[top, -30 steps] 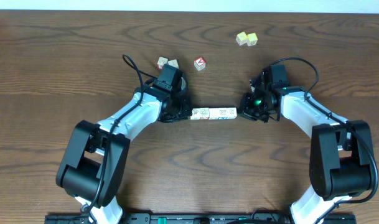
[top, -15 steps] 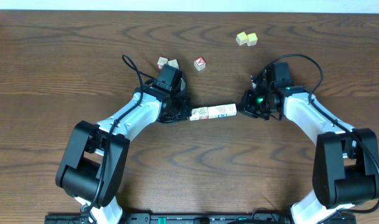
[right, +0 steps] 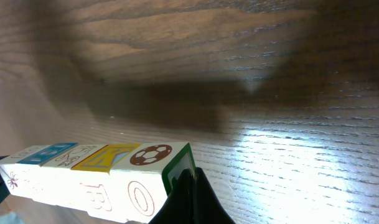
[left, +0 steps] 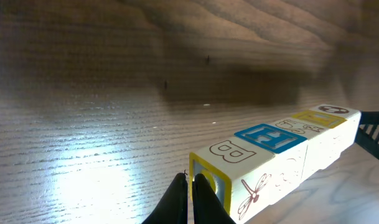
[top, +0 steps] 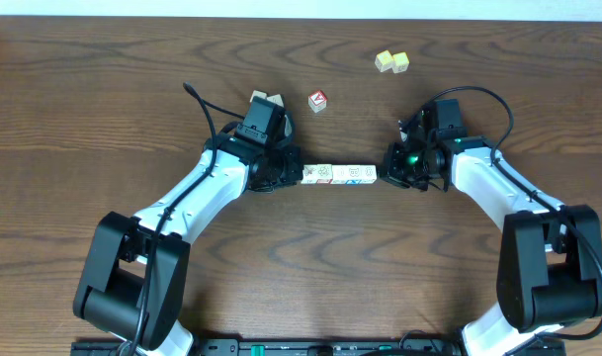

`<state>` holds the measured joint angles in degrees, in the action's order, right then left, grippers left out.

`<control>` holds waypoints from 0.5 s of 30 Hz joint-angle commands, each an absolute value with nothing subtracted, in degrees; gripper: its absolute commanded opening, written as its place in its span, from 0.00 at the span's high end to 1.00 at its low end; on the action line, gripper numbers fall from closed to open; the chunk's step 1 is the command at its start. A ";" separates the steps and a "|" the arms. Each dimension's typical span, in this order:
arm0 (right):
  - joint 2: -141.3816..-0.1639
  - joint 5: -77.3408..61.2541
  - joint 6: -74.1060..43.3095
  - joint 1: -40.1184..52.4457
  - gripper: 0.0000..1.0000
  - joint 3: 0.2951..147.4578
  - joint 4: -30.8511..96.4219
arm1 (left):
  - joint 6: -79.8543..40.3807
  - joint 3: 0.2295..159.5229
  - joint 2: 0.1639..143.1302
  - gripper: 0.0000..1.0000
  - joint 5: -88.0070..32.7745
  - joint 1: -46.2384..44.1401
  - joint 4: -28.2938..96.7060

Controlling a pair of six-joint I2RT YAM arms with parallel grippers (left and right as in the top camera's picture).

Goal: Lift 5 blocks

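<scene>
Right, the row of five blocks [top: 339,175] sits mid-frame in the overhead, pinched end to end: left gripper [top: 297,176] jaws closed, tips butting the B block [left: 239,163]; right gripper [top: 383,174] likewise closed against the soccer-ball block [right: 149,155]. We judge it's off the table [top: 103,79], by its detached shadow. Risk: only end pressure holds it, so if the arms drift apart or rise unevenly, the row buckles and drops. Versus half a second back: row was tilted, right end up; now level, left arm [top: 216,178] further up-frame, partly covering the loose cubes [top: 269,97]
</scene>
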<state>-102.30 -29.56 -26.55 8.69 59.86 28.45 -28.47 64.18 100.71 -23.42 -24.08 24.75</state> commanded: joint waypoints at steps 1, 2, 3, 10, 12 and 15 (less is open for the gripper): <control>-98.35 -40.16 -26.98 10.72 0.99 60.75 28.12 | -28.36 64.42 99.66 0.93 -29.61 -25.45 23.99; -97.80 -40.18 -26.98 10.72 0.99 60.75 28.10 | -28.58 64.42 99.63 0.93 -29.61 -25.45 24.12; -97.08 -40.18 -26.98 10.72 0.99 60.75 28.21 | -29.04 64.42 99.55 0.93 -29.61 -25.45 24.29; -94.00 -39.66 -26.96 10.72 0.99 60.75 30.35 | -30.55 64.42 98.87 0.93 -29.63 -25.45 24.77; -93.93 -39.18 -26.92 10.72 0.99 60.75 31.03 | -30.72 64.42 98.32 0.93 -29.63 -25.45 24.80; -93.93 -39.03 -26.72 10.72 0.99 60.75 31.75 | -30.70 64.42 96.68 0.93 -29.61 -25.45 24.99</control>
<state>-94.30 -30.68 -26.57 8.69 60.03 31.24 -29.98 64.12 100.38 -23.42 -24.08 25.80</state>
